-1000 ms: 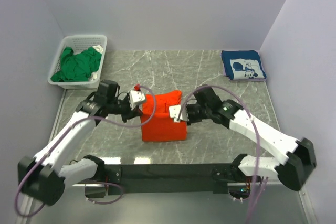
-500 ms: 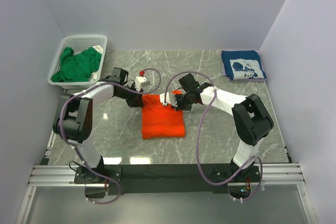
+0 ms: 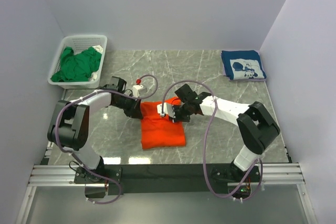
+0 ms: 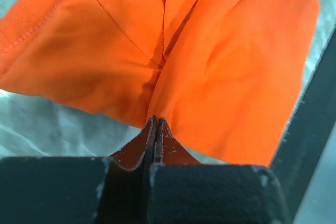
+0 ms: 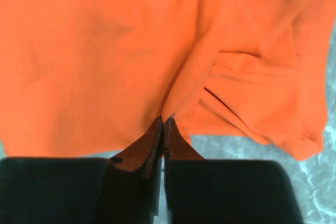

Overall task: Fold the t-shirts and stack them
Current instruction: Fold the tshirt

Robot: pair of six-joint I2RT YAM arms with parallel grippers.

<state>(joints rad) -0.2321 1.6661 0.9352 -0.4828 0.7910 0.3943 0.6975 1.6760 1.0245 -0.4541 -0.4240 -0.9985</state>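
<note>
A: The orange t-shirt [image 3: 163, 132]?
B: Middle of the table [image 3: 121, 141]. The left gripper [image 4: 156, 121] and right gripper [image 5: 164, 120] are both pinched tight, each seemingly nipping a fold of its side edge.
A: Beyond?
B: Navy t-shirt [image 3: 241, 65] folded, far right corner; green t-shirt [image 3: 79, 64] in the basket [image 3: 84, 39], far left corner.

No words, numbers or brand marks could be read in any view. The navy blue t-shirt [image 3: 243, 65] at the upper right of the top view bore a white print, too small to tell whether it held lettering.
</note>
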